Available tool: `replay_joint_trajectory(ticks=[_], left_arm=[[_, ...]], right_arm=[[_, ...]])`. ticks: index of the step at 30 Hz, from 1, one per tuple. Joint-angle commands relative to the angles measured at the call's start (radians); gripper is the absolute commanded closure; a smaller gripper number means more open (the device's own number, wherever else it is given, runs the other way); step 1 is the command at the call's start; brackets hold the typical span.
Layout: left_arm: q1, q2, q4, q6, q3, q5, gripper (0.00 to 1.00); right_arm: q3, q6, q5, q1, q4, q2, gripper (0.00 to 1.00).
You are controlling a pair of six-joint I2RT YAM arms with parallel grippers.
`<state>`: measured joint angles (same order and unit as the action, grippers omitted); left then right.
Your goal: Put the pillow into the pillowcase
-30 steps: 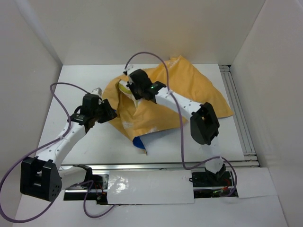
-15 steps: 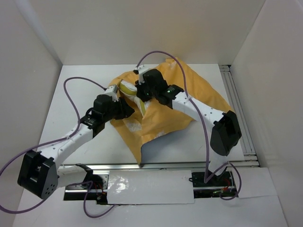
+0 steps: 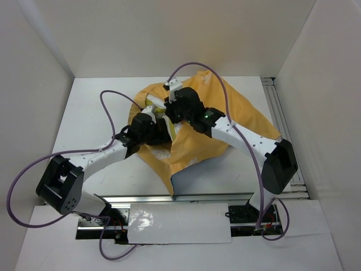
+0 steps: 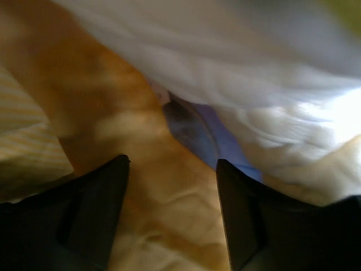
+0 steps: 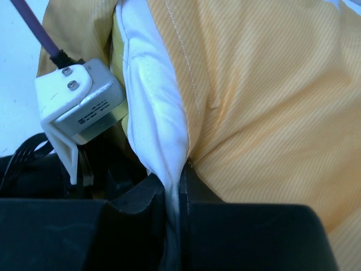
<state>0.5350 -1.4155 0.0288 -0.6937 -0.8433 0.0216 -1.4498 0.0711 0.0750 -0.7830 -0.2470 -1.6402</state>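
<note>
The pillowcase (image 3: pixel 225 121) lies crumpled at mid-table, orange-yellow side up. The white pillow (image 3: pixel 167 151) shows at its left opening; its pale-yellow trim (image 3: pixel 152 104) peeks out near the grippers. My right gripper (image 3: pixel 168 113) is shut on a fold of the white pillow (image 5: pixel 155 101), right beside the pillowcase's stitched hem (image 5: pixel 254 84). My left gripper (image 3: pixel 160 127) is open and reaches into the opening. In the left wrist view its fingers (image 4: pixel 172 162) straddle orange fabric (image 4: pixel 163 209), with the white pillow (image 4: pixel 225 62) above and a strip of blue (image 4: pixel 194 132) between.
White walls enclose the table (image 3: pixel 96 107) on three sides. A metal rail (image 3: pixel 285 135) runs along the right edge. Purple cables (image 3: pixel 113 96) loop above both arms. The left wrist's camera box (image 5: pixel 79 101) sits close to the right gripper.
My left gripper moved right and my right gripper rose. My left gripper went from outside the pillowcase's left edge into its opening. The pillowcase shifted, and its blue front corner is hidden now.
</note>
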Motion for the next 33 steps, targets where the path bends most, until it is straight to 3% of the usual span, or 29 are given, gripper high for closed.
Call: replay_joint_trajectory(ticks=[1,7,12,20,24,28,29,33], left_arm=[[0.025,-0.009,0.098,-0.082,0.000,-0.020,0.20],[0.065,-0.069,0.172,-0.225,0.021,-0.053,0.11],[0.076,-0.180,0.163,-0.234,-0.040,-0.113,0.11],[0.076,-0.316,0.154,-0.234,-0.105,-0.072,0.19],[0.076,-0.359,0.134,-0.244,-0.114,-0.060,0.33],[0.085,-0.370,0.172,-0.208,-0.105,-0.020,0.83],[0.085,-0.370,0.172,-0.208,-0.105,-0.020,1.00],[0.085,-0.269,0.163,-0.190,-0.074,-0.069,1.00]], right_arm=[[0.011,0.059,0.095,-0.024,0.181,0.086,1.00],[0.103,0.119,0.120,-0.042,0.302,0.134,1.00],[0.175,0.119,0.049,-0.042,0.413,0.198,1.00],[0.216,0.119,0.048,-0.042,0.446,0.273,1.00],[0.226,0.119,0.048,-0.042,0.468,0.309,1.00],[0.235,0.110,0.048,-0.042,0.477,0.332,1.00],[0.235,0.110,0.061,-0.042,0.477,0.342,1.00],[0.230,0.099,0.097,-0.042,0.442,0.342,1.00]])
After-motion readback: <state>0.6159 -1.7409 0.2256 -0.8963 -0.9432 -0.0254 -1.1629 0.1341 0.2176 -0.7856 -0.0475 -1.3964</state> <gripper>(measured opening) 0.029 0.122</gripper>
